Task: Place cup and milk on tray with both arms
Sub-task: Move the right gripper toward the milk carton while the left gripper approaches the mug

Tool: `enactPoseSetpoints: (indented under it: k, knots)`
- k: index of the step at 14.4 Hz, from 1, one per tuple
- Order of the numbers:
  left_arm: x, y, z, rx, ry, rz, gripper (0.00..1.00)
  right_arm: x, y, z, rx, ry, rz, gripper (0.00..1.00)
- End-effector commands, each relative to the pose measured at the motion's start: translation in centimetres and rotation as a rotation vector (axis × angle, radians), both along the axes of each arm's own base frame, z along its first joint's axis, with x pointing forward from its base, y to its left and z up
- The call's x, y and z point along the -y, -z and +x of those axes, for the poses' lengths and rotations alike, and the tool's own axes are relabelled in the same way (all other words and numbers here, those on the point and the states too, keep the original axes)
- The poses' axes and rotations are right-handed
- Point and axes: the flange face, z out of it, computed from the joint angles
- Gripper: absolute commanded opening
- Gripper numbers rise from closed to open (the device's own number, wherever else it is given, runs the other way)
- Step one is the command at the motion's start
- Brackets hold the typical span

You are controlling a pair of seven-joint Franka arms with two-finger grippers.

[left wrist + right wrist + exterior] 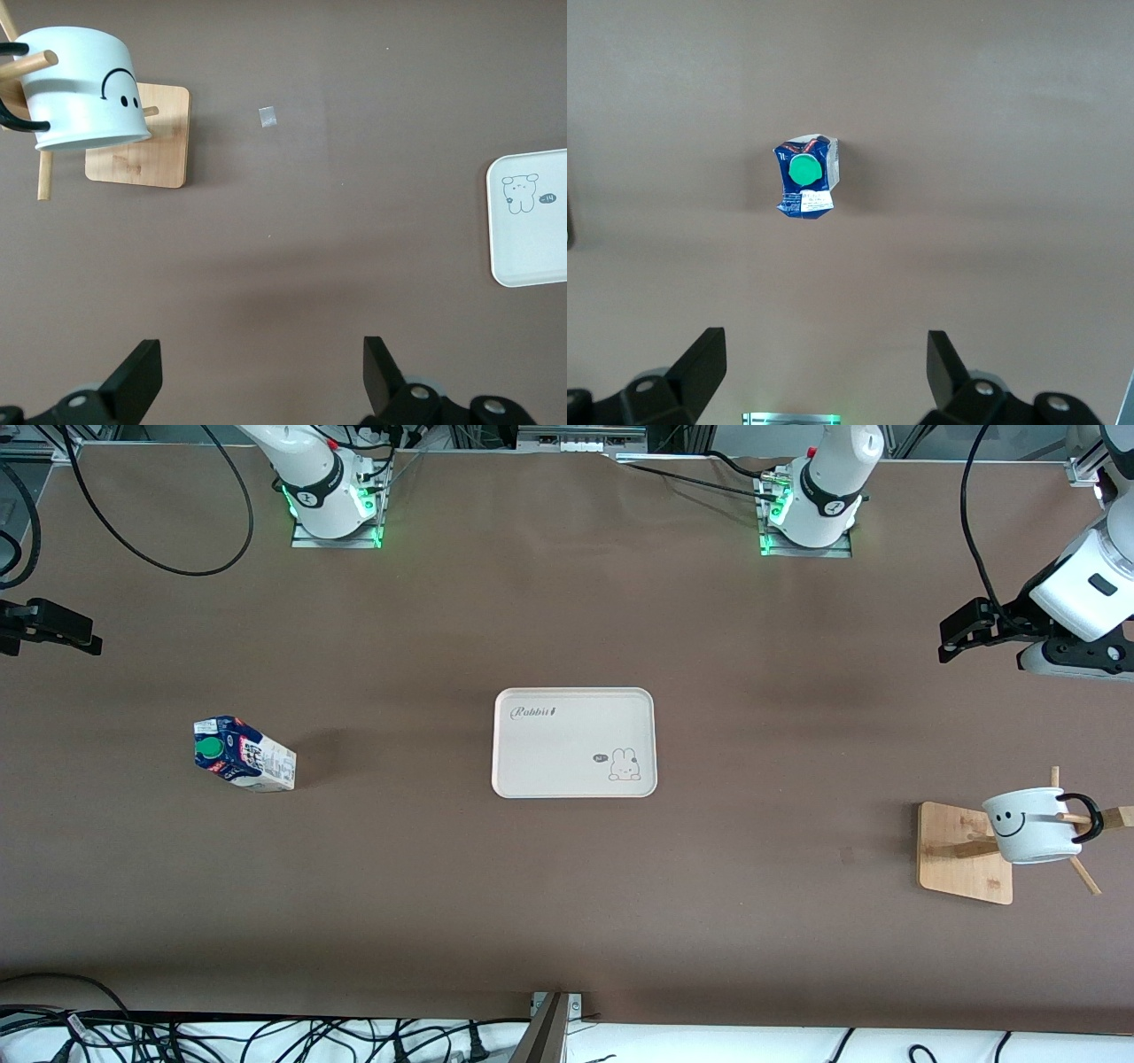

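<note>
The left gripper [952, 633] hangs at the right edge of the front view, over bare table, fingers spread wide and empty; in its wrist view the gripper [261, 376] shows both fingers well apart with nothing between them. The right gripper [62, 633] sits at the left edge of the front view, likewise wide and empty, as its wrist view [824, 372] confirms.

The cup [1032, 825] is at the lower right of the front view, tipped on its side and hung by its black handle on a peg of the bamboo stand [966, 855]. The milk [244, 755] stands at the left centre of that view, apart from everything else. The tray [574, 742] lies empty at the centre, between the two.

Judgement: neither item has been picked up yet. Hazards:
- The cup must be drawn off along the peg; a straight upward lift could snag the handle and drag or topple the stand.
- The carton appears creased at the top; a high or hard pinch could crush it or tip it over.
- Both arms converge on one tray, so simultaneous placement risks a collision
</note>
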Motion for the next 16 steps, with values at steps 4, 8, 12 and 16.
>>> enactPoseSetpoints:
  k: [4,8,12,16]
  knots:
    - [-0.08,-0.56,0.44,0.003,0.013,0.012,1.00,-0.23,-0.73,0.15,-0.002,0.017,-0.004,1.00]
    - [-0.12,-0.61,0.50,0.009,0.000,-0.002,1.00,-0.22,-0.77,0.22,0.005,0.018,-0.005,1.00]
    - [-0.05,-0.55,1.30,0.017,0.003,0.003,1.00,-0.40,-0.77,0.24,0.005,0.015,-0.005,1.00]
    - [0.34,-0.56,1.29,0.013,0.010,-0.002,1.00,-0.67,-0.58,0.25,-0.003,0.014,-0.005,1.00]
